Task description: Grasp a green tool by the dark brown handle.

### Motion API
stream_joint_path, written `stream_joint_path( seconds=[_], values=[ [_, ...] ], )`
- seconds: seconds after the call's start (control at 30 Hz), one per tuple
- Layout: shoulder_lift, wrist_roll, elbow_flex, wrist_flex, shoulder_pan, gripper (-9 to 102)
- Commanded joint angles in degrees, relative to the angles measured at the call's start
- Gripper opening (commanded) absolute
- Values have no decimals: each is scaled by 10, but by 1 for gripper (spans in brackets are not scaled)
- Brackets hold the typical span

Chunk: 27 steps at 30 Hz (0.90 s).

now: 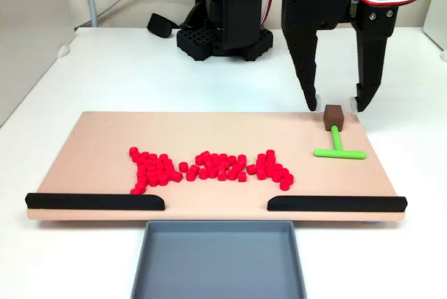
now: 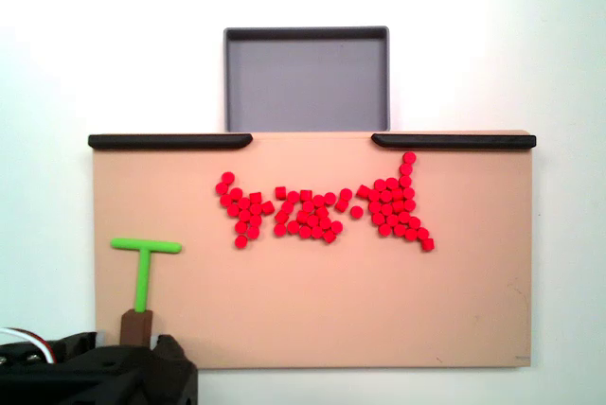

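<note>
Right now the black gripper hangs over the far right corner of the tan board, its jaws part open, one fingertip on each side of the dark brown handle and neither one touching it as far as this front fixed view shows. The green tool lies flat on the board, stem running from the brown cube toward the front edge and crossbar nearest the black bars, well apart from the scatter of small red cubes in the middle. From the opposite fixed view, the gripper sits at the bottom left with the brown handle poking out just ahead of its body and the green T pointing away toward the grey tray that rests on the white table beyond the board. By the look of it, this is the approach step, lined up and nearly down but with no grip yet. The next move seems to call for a small drop so the fingertips bracket the cube at its middle, then a square close on it; close too high and the little cube could squirt out sideways.
</note>
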<state>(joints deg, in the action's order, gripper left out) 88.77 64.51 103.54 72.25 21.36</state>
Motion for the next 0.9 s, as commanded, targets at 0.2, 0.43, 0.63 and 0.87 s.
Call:
stream_joint_path(
  seconds=[0.2, 0.43, 0.63, 0.87],
  values=[
    [-7, -8, -18, -8, -1, 18],
    [-13, -7, -18, -8, 4, 16],
    [-16, -7, -18, -8, 4, 15],
    [-17, -8, -18, -8, 8, 8]
  ],
)
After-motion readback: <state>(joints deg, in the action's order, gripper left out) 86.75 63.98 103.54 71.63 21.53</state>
